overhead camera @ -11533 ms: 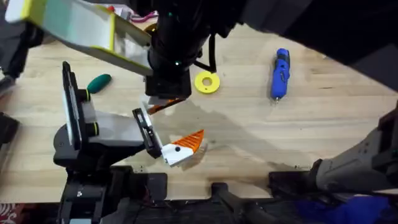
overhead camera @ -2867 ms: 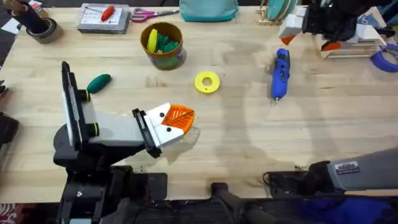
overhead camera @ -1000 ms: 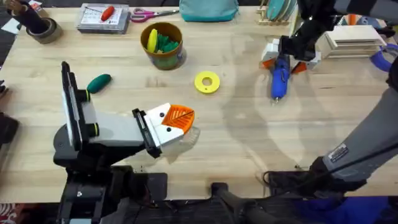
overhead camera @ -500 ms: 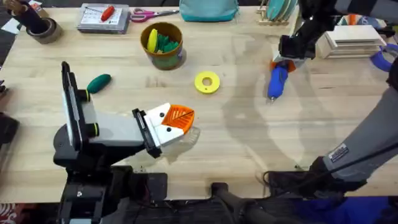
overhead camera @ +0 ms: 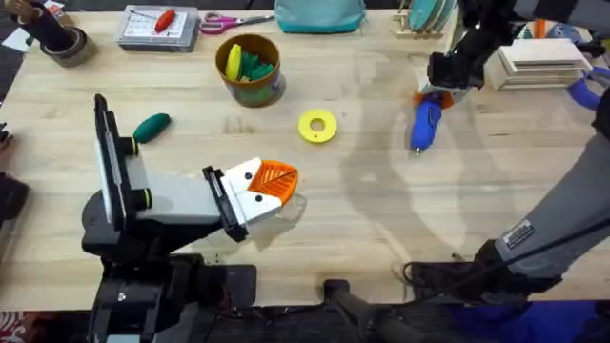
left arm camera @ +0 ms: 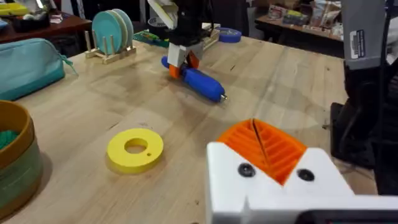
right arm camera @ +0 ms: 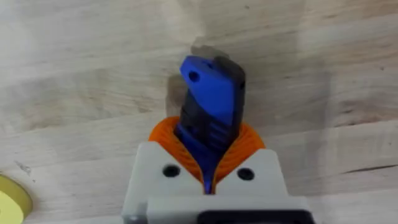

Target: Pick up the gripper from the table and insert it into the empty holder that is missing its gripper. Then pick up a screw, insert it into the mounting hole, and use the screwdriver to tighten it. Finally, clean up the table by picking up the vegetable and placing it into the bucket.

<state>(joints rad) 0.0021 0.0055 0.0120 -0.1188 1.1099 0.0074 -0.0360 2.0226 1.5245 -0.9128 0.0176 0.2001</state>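
The blue screwdriver point(overhead camera: 423, 126) lies on the table point(overhead camera: 381, 219) at the right, its dark tip pointing toward me. My right gripper point(overhead camera: 437, 93) is shut on its rear end; in the right wrist view the orange pads point(right arm camera: 166, 134) clamp the blue body point(right arm camera: 211, 93). My left gripper point(overhead camera: 276, 181) rests shut near the middle, with its two orange ribbed tips point(left arm camera: 261, 146) pressed together and nothing between them. The green vegetable point(overhead camera: 151, 126) lies at the left, and the bucket point(overhead camera: 250, 69) stands behind it. A loose gripper piece, a bare holder and a loose screw are out of view.
A yellow ring point(overhead camera: 317, 126) lies mid-table. Along the back edge are a tape roll point(overhead camera: 62, 43), a clear box point(overhead camera: 159, 27), scissors point(overhead camera: 233, 19), a teal pouch point(overhead camera: 319, 14) and a plate rack point(overhead camera: 429, 14). A white stand point(overhead camera: 543, 62) sits at the back right.
My right gripper came down from the back right onto the screwdriver's rear end and shut on it, swinging its tip slightly left. The left arm has stayed still.
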